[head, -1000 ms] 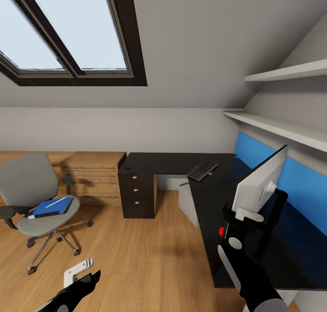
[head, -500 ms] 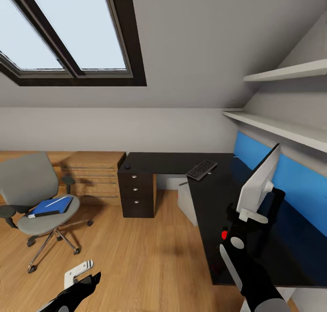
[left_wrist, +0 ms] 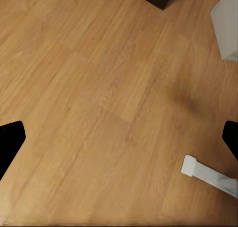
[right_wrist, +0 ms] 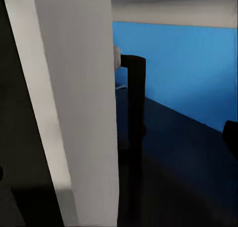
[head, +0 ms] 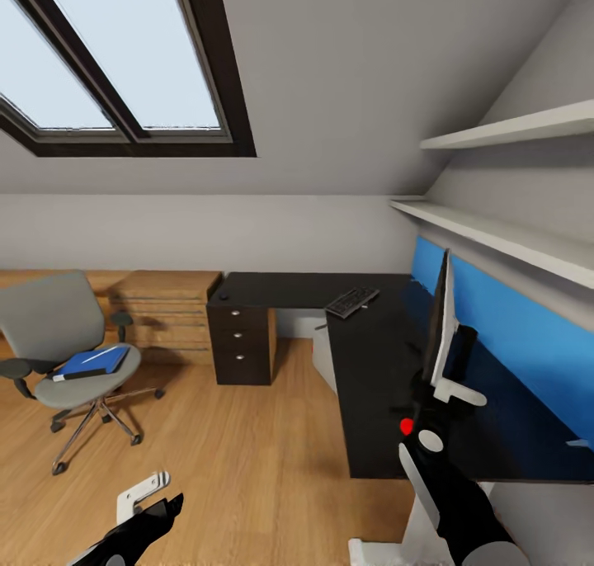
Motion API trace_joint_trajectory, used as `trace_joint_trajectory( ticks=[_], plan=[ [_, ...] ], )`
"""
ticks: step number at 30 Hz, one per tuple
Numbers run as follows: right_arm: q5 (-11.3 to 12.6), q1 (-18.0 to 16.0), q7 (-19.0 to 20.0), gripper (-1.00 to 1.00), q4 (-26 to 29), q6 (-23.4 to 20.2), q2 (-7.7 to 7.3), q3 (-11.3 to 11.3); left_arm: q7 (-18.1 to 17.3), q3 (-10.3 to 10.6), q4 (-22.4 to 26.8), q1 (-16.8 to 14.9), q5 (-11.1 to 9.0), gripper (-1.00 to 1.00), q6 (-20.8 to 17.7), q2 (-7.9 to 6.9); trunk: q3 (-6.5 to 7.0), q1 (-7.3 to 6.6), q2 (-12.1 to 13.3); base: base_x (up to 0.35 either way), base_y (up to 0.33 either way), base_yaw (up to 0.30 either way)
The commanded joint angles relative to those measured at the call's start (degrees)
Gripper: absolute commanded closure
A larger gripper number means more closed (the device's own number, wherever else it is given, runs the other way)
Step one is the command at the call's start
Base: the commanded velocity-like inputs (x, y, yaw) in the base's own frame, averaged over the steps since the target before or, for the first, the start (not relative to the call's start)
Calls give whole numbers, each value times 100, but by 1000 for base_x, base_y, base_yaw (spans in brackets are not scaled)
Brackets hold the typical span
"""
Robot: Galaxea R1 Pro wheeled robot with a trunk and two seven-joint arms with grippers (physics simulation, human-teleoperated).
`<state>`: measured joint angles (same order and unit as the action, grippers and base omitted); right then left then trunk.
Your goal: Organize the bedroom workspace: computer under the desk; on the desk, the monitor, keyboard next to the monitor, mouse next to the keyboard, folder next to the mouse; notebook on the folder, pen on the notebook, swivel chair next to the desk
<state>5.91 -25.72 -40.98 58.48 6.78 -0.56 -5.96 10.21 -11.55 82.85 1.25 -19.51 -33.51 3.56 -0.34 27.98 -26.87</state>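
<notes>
Monitor standing (head: 440, 323) edge-on on tabletop (head: 388, 376), my right gripper (head: 436, 393) open around its edge; left gripper (head: 148, 500) apart, idle.

The monitor (head: 441, 323) stands edge-on, its screen face seen at a steep slant. The right end effector (head: 437, 393) is visible by its lower edge. The computer (head: 323, 353) sits mostly concealed beneath the tabletop (head: 371, 360).
</notes>
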Motion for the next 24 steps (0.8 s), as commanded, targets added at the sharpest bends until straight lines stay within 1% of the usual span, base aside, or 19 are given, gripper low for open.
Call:
trace_joint_trajectory(
  ticks=[1,6,9,12,18,24],
  plan=[
    [60,-3,-24,-100,-3,51,-6,-23,42,-5,11,1,-61,-100,-24,4,-4,0,-6,-258,-222,0],
    [60,-4,-14,-100,-3,51,-10,-27,42,-5,11,1,-61,-100,-24,4,-4,0,-6,-244,-222,0],
    [60,-3,-1,-100,-3,51,-13,-39,42,-5,11,1,-61,-100,-21,4,-4,0,-6,-129,-238,0],
    [60,-5,9,-100,-3,51,-12,-63,42,-5,11,4,-58,-100,-16,4,-4,0,-6,-37,-274,0],
    [60,-4,19,-100,-3,51,-14,-71,42,-5,11,0,-54,-100,-16,4,-4,0,-6,-6,-118,0],
    [60,-3,20,-100,-3,58,-16,-65,42,-12,11,1,-69,-100,-15,4,-4,0,-6,0,-207,0]
  ],
)
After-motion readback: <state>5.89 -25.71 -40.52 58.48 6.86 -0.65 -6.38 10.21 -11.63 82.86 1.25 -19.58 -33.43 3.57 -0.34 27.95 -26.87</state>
